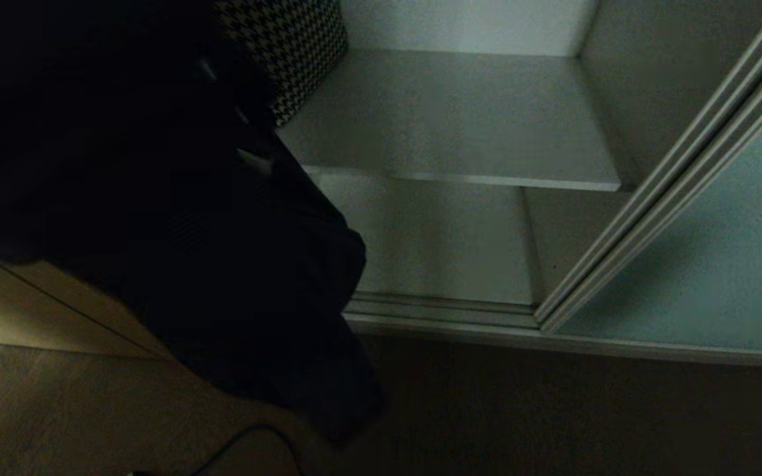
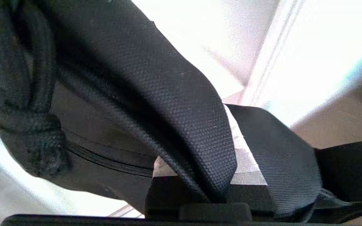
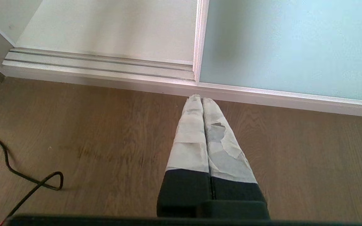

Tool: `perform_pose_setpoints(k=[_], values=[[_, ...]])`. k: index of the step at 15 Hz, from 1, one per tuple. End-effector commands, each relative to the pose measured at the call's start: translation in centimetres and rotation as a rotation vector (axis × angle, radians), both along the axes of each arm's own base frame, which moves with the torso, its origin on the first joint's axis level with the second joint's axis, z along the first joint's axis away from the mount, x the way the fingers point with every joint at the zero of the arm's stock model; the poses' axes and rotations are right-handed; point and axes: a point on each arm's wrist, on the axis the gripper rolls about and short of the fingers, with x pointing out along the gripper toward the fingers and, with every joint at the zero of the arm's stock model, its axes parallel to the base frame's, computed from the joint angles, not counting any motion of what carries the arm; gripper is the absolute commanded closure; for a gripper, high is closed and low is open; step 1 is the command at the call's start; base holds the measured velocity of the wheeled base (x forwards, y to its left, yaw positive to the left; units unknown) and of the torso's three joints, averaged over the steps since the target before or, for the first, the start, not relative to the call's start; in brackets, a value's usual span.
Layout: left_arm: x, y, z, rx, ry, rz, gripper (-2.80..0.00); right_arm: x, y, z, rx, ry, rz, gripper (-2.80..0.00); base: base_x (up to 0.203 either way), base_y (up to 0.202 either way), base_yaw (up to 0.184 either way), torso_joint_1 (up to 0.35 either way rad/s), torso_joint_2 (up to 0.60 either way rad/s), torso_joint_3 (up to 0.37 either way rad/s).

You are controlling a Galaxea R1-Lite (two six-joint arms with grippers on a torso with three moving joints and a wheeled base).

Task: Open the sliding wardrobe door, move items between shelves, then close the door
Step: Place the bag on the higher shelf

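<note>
Two grippers are in play, but only one carries anything. The left gripper [image 2: 206, 191] is clamped on the wide strap [image 2: 181, 103] of the black fabric bag [image 1: 235, 277]; in the left wrist view the textured strap folds down between the taped fingers [image 2: 247, 163], which pinch it tightly, while the bag's body and a second run of webbing fill most of the frame. In the head view the bag hangs as a large dark mass over the left half of the picture, from the upper left down to the lower centre, in front of the open wardrobe and above the wooden floor [image 1: 586, 410]. The gripper itself is lost in that darkness there.

Right of the bag, the upper shelf [image 1: 460, 119] spans the centre top of the frame, with a black-and-white houndstooth box [image 1: 295, 46] sitting at its left end, partly hidden by the bag. A lower board [image 1: 434, 238] shows beneath it, ending at the silver floor track [image 1: 440, 311]. The sliding wardrobe door [image 1: 705, 264] fills the right side, slid aside so the compartment stands open.

The right gripper [image 3: 202, 100] has its taped fingers pressed together on nothing, pointing at the track near the door's edge. A black cable [image 3: 20, 175] lies on the floor at the lower left of the right wrist view.
</note>
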Motion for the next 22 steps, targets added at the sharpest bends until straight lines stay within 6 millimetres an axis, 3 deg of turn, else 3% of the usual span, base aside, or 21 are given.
perform_pose_setpoints(k=[1, 6, 10, 22], values=[[1.3, -0.8, 0.0, 0.018, 0.022, -0.035, 0.00, 0.0, 0.0, -0.1, 0.000, 0.000, 0.000, 0.00, 0.000, 0.000, 0.000, 0.000, 0.00, 0.000], [4.2, -3.0, 1.6, 0.027, 0.020, -0.083, 0.00, 0.0, 0.0, -0.1, 0.000, 0.000, 0.000, 0.00, 0.000, 0.000, 0.000, 0.000, 0.00, 0.000], [5.1, -4.3, 2.7, 0.028, -0.011, -0.128, 0.00, 0.0, 0.0, 0.0, 0.000, -0.002, 0.000, 0.00, 0.000, 0.000, 0.000, 0.000, 0.00, 0.000], [8.1, -8.1, 2.6, 0.086, -0.027, -0.199, 0.00, 0.0, 0.0, -0.1, 0.000, -0.001, 0.000, 0.00, 0.000, 0.000, 0.000, 0.000, 0.00, 0.000]])
